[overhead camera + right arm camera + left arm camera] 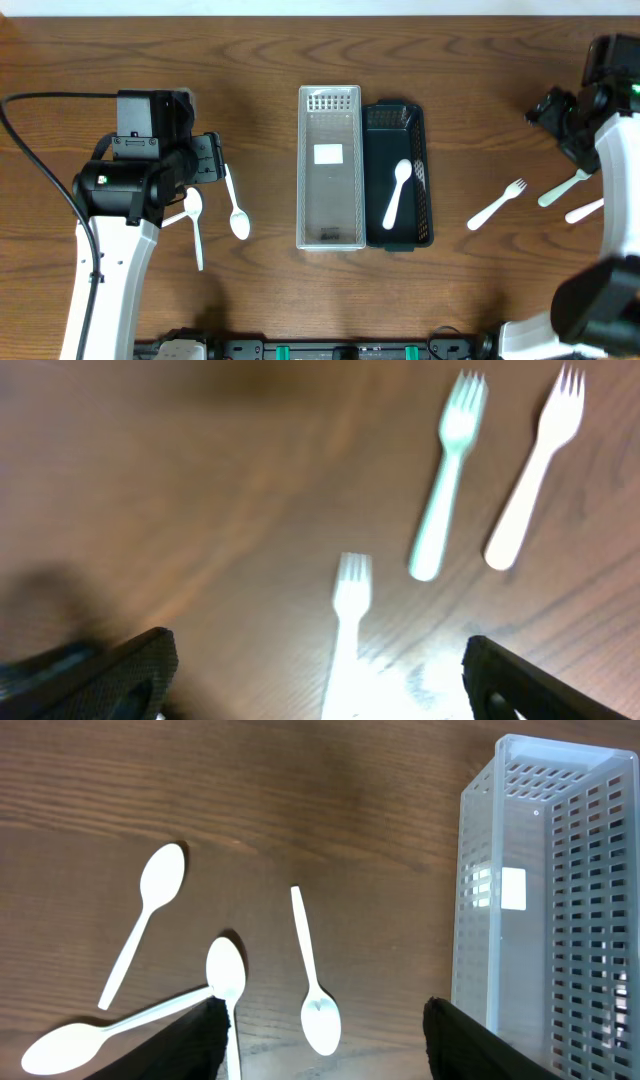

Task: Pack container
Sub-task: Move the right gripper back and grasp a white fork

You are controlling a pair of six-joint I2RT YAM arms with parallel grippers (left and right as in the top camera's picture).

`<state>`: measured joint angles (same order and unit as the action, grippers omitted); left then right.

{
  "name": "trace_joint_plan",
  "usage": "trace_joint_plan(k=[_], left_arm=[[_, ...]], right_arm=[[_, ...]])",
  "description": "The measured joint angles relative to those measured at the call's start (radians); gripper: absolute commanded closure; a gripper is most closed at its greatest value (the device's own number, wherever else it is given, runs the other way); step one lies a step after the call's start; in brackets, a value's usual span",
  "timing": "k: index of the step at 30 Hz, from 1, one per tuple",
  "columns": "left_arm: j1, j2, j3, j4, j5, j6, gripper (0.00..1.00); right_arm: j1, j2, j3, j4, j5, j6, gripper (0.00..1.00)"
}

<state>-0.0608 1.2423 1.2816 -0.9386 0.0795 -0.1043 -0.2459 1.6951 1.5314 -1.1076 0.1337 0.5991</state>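
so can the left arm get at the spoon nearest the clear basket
Probably yes. That spoon lies alone on bare table, right between the left gripper's open fingers in the wrist view, apart from the other spoons and the clear basket, so nothing looks in the way.

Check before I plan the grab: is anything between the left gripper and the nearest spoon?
Nothing visible. The spoon lies on bare table below the open left gripper, apart from the other spoons.
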Motion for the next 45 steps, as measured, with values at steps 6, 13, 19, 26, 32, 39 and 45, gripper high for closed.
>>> trace_joint_plan(k=[6, 13, 19, 26, 32, 39, 45], left_arm=[[0.000, 0.000, 0.000, 0.000, 0.000, 0.000, 0.24], [0.000, 0.000, 0.000, 0.000, 0.000, 0.000, 0.23], [0.000, 0.000, 0.000, 0.000, 0.000, 0.000, 0.23], [0.000, 0.000, 0.000, 0.000, 0.000, 0.000, 0.24], [0.000, 0.000, 0.000, 0.000, 0.000, 0.000, 0.23], [0.000, 0.000, 0.000, 0.000, 0.000, 0.000, 0.23], [0.000, 0.000, 0.000, 0.003, 0.000, 0.000, 0.23]], right_arm=[[-0.034, 0.168, -0.115, 0.061, -0.029, -0.008, 0.03], [-0.034, 0.277, -0.136, 0.099, -0.056, -0.011, 0.04], [-0.034, 0.343, -0.137, 0.104, -0.071, -0.011, 0.05], [-0.033, 0.364, -0.136, 0.112, -0.105, -0.016, 0.16], [-0.031, 0.365, -0.137, 0.135, -0.134, -0.029, 0.18], [-0.031, 0.346, -0.182, 0.200, -0.159, -0.056, 0.19], [-0.026, 0.319, -0.225, 0.235, -0.143, -0.076, 0.33]])
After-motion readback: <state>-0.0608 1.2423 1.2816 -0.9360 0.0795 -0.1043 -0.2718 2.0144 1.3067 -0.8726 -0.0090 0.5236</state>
